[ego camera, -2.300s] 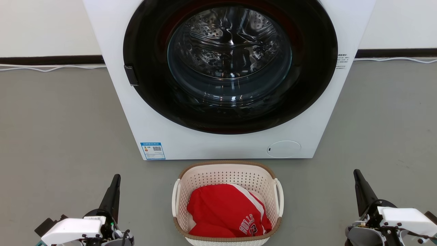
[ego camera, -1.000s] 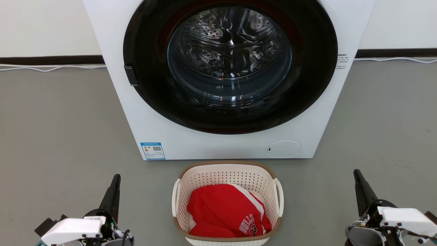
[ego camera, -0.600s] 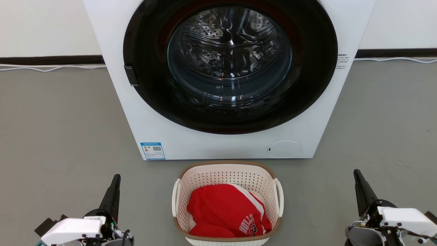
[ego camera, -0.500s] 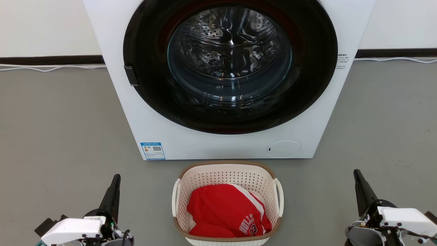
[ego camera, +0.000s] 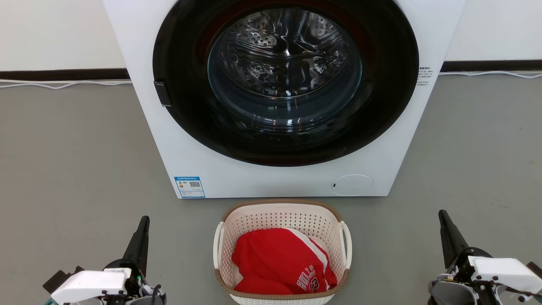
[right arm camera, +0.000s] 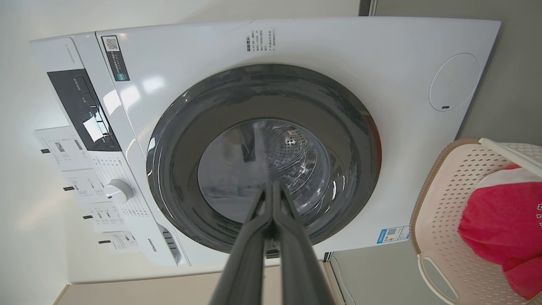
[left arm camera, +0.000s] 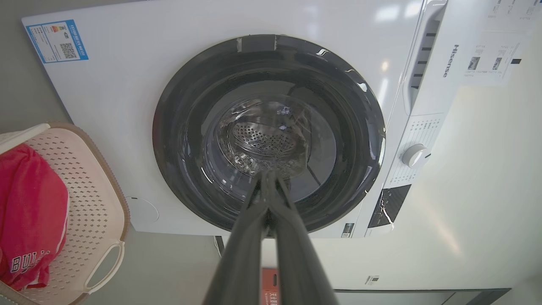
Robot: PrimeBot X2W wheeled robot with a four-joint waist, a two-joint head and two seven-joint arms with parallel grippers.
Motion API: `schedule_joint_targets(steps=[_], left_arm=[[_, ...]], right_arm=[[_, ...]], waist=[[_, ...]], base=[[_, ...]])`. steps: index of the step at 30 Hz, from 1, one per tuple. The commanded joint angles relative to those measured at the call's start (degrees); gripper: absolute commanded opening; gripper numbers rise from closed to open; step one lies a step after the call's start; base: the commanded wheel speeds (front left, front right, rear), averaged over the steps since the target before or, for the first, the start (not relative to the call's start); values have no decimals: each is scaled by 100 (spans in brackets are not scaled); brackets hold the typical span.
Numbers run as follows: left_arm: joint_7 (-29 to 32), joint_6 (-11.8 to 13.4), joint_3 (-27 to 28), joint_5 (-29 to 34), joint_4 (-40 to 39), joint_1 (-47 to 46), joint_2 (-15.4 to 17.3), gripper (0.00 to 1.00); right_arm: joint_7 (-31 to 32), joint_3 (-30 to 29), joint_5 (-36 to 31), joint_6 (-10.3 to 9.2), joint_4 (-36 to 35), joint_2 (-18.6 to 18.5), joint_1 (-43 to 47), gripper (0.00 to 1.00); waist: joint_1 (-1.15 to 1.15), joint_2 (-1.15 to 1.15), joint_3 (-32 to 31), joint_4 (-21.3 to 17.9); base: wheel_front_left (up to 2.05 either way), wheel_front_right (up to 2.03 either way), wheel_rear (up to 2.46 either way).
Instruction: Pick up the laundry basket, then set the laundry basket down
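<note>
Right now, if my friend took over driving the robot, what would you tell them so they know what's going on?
The left gripper is shut and holds nothing. It sits to the left of the laundry basket, apart from it.
The right gripper is shut and holds nothing, off to the basket's right.
The basket stands on the floor in front of the washer, with a red jersey inside.
Done: nothing yet; the basket is not picked up.
Left: probably take the basket by its side handles, lift it, then set it down.
</note>
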Motion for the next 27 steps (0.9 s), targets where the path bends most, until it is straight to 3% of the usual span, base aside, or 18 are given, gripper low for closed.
schedule_joint_targets(steps=[1,27], left_arm=[[35,-40,173,-30,-167,-289,59,0],[35,-40,173,-30,-167,-289,59,0]], right_arm=[[43,112,39,42,-176,-60,-236,0],[43,112,39,42,-176,-60,-236,0]], waist=[[0,0,0,0],[0,0,0,0]], base=[[0,0,0],[0,0,0]])
